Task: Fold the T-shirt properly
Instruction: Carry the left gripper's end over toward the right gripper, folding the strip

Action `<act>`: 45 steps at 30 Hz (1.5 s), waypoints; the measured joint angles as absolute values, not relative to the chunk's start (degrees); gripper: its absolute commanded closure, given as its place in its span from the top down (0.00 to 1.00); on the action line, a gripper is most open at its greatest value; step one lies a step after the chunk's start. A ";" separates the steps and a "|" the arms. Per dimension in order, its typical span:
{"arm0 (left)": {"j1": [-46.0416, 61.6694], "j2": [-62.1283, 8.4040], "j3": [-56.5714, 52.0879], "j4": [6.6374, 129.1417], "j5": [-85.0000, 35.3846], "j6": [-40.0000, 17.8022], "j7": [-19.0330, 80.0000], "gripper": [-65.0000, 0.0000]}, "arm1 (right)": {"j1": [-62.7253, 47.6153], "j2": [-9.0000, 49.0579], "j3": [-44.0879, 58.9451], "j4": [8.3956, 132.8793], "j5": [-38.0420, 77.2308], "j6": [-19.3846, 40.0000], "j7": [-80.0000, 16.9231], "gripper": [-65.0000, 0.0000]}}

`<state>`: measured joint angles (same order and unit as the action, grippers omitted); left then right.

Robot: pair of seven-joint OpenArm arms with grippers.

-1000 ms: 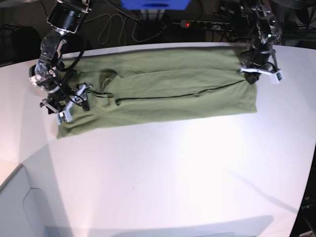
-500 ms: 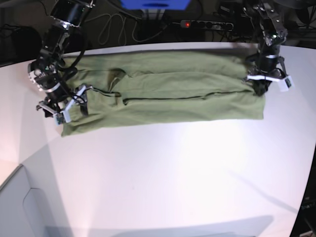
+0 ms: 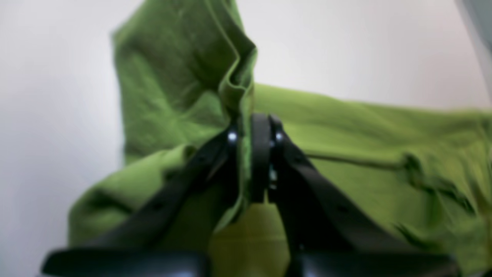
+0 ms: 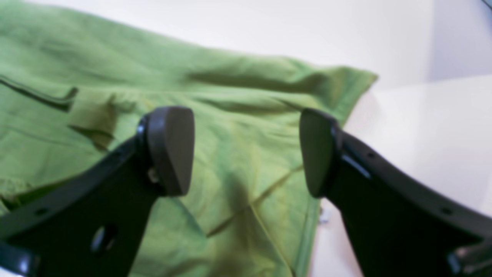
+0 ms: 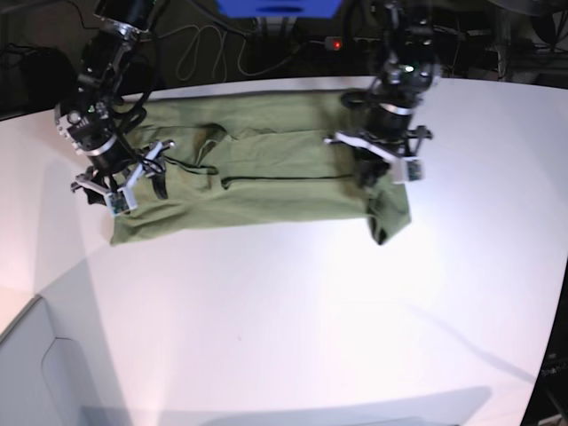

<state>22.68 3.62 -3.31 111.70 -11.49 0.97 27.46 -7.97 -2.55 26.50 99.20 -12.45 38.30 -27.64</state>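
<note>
The olive-green T-shirt (image 5: 266, 169) lies spread across the far part of the white table (image 5: 293, 311). My left gripper (image 5: 377, 173) is shut on a pinched fold of the shirt's right end and holds it lifted over the shirt, with a flap hanging below. In the left wrist view the fingers (image 3: 261, 154) clamp a ridge of the T-shirt (image 3: 346, 130). My right gripper (image 5: 124, 188) is open above the shirt's left end. In the right wrist view the right gripper (image 4: 246, 154) stands wide apart over the T-shirt (image 4: 238, 100) and holds nothing.
A power strip (image 5: 355, 42), cables (image 5: 200, 44) and a blue box (image 5: 280, 7) lie behind the table's far edge. The table's front left corner drops off near the table edge (image 5: 40, 297).
My left gripper has carried the shirt's right end leftward, from the far right to near the middle, folding it over. My right gripper has stayed at the left end, shifting slightly.
</note>
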 measured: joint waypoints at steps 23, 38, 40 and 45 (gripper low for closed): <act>14.59 5.45 15.73 98.56 -4.25 0.89 27.38 0.00 | -7.84 -2.22 26.55 99.33 -12.40 38.30 -27.44 0.64; 12.93 5.39 17.74 95.37 -4.62 0.86 27.66 0.00 | -7.84 -2.22 26.55 99.20 -12.43 38.30 -27.46 0.64; 12.49 5.41 17.74 95.37 -4.69 0.86 27.66 0.00 | -7.84 -2.22 26.55 99.15 -12.40 38.30 -27.44 0.64; 12.67 5.23 20.05 95.96 -4.71 1.02 30.72 0.12 | -7.84 -2.22 26.55 99.11 -12.43 38.30 -27.46 0.64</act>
